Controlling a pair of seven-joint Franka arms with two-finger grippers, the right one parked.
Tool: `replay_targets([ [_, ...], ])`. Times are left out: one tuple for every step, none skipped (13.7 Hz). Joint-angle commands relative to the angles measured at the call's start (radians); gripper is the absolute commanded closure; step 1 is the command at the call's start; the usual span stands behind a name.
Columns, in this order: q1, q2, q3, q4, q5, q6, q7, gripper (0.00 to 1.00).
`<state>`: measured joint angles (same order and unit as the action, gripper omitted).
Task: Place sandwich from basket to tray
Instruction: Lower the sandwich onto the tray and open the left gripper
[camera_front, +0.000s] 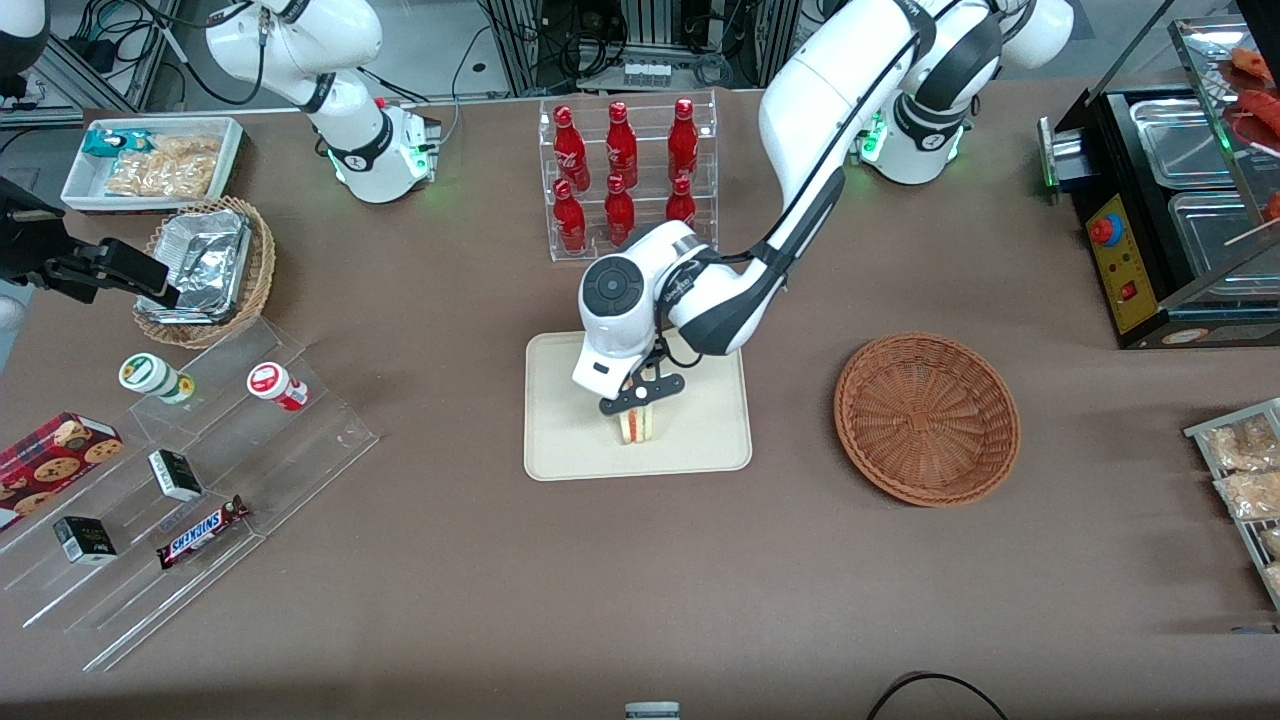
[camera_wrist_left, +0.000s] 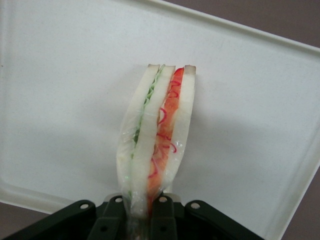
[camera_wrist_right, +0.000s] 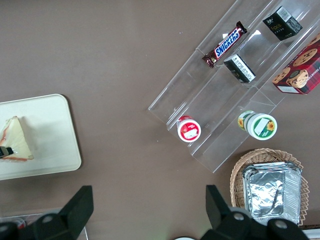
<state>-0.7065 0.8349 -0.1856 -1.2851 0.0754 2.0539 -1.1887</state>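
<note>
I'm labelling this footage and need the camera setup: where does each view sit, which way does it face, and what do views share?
Front view: high, facing the robots, looking down on the table; shows both arms, the end effector shut on the sandwich over the tray, and the basket.
Left wrist view: on the working arm, looking past its fingers along the sandwich to the tray.
Right wrist view: on the parked arm, looking down; its own fingers show.
All three share sandwich and tray.

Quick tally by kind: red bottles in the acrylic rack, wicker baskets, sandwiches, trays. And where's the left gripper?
Red bottles: 6
Wicker baskets: 2
Sandwich: 1
Tray: 1
Total: 10
Gripper: over the tray, shut on the sandwich.
</note>
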Motion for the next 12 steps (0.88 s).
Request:
replay_targets([
  [-0.019, 0.032, 0.011, 0.063, 0.021, -0.040, -0.016, 0.91],
  [-0.021, 0.033, 0.011, 0.063, 0.023, -0.047, -0.012, 0.90],
  [-0.021, 0.033, 0.011, 0.063, 0.024, -0.052, -0.011, 0.89],
  [-0.021, 0.032, 0.011, 0.063, 0.041, -0.054, -0.011, 0.81],
  [-0.019, 0.030, 0.008, 0.063, 0.041, -0.054, -0.022, 0.52],
  [-0.019, 0.027, 0.008, 0.061, 0.040, -0.054, -0.026, 0.01],
  [-0.021, 0.021, 0.008, 0.061, 0.046, -0.057, -0.022, 0.00],
  [-0.019, 0.012, 0.008, 0.059, 0.044, -0.063, -0.022, 0.00],
  [-0.021, -0.009, 0.008, 0.059, 0.044, -0.073, -0.025, 0.00],
  [-0.018, -0.037, 0.009, 0.059, 0.044, -0.093, -0.023, 0.00],
  [-0.013, -0.054, 0.009, 0.059, 0.040, -0.106, -0.022, 0.00],
  [-0.008, -0.081, 0.009, 0.055, 0.037, -0.122, -0.019, 0.00],
])
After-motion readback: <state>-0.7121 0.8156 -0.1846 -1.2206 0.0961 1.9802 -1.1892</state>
